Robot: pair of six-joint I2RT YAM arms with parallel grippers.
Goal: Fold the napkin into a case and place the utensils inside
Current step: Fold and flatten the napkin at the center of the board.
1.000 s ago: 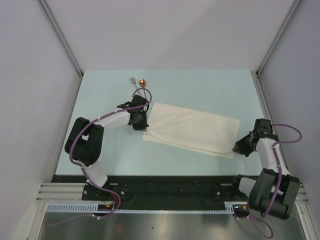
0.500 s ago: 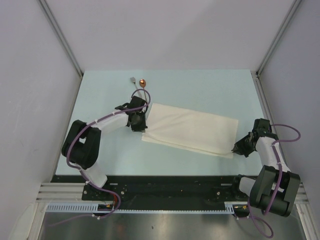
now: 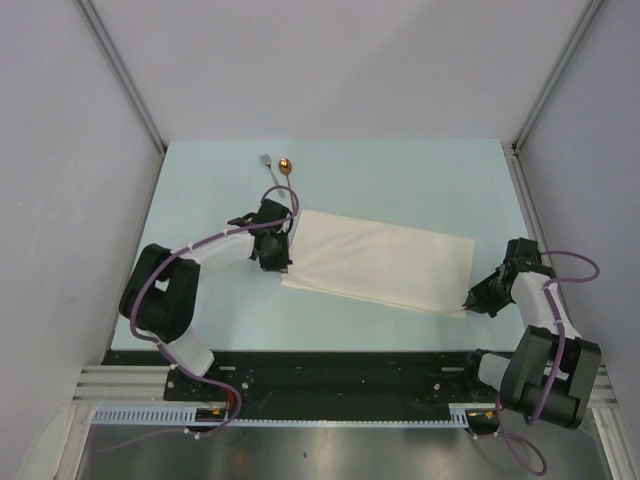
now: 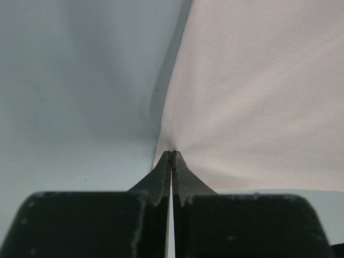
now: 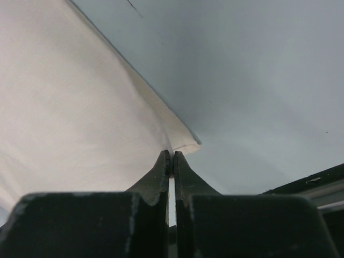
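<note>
- The left gripper [image 4: 171, 154] is pinched shut on the left end of the napkin [image 3: 375, 262], close to its near corner
- The right gripper [image 5: 171, 155] is likewise clamped on the cloth, just beside the near right corner
- The napkin lies flat on the table [image 3: 420, 170] between them, its long axis running left to right, with the right end slanting slightly nearer
- It is a plain cream rectangle, folded in layers
- The fork [image 3: 268, 163] and spoon [image 3: 287, 163] lie beyond its far left corner

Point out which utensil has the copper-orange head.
The spoon, the right-hand one of the pair; the fork just left of it has a squarish grey head.
</note>
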